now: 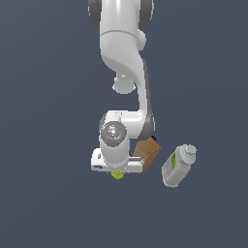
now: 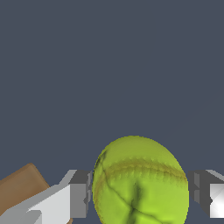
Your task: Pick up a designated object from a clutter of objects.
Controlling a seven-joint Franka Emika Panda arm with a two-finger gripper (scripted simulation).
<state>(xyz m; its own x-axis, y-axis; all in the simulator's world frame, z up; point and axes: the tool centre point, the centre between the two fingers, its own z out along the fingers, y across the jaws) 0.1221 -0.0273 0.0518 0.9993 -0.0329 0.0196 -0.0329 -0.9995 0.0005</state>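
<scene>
The gripper (image 2: 140, 197) is spread wide, with the ball (image 2: 141, 183) sitting right in the gap between its two fingers (image 2: 78, 194). In the wrist view one grey fingertip stands just off the ball's side with a thin dark sliver showing, and the other finger sits a little clear of the opposite side, so I cannot see either pad pressing on it; the jaws bracket the ball rather than pinch it.

The ball is yellow-green, with a paler curved seam banding across its upper half and darker creases running down its lower face. It looks slightly egg-shaped from this close.

From the exterior view, the white arm (image 1: 123, 58) reaches down from above and its hand covers nearly all of the ball (image 1: 117, 174); only a small yellow-green sliver peeks out beneath the gripper (image 1: 117, 170). The ball lies on the dark grey floor (image 1: 48, 193).

A brown box (image 1: 147, 151) sits just beside the hand, toward the exterior view's right, and its corner (image 2: 22, 188) shows next to one finger in the wrist view. Farther to that side, apart from the box, a white bottle (image 1: 178, 167) with a green and white label lies tilted on its side.
</scene>
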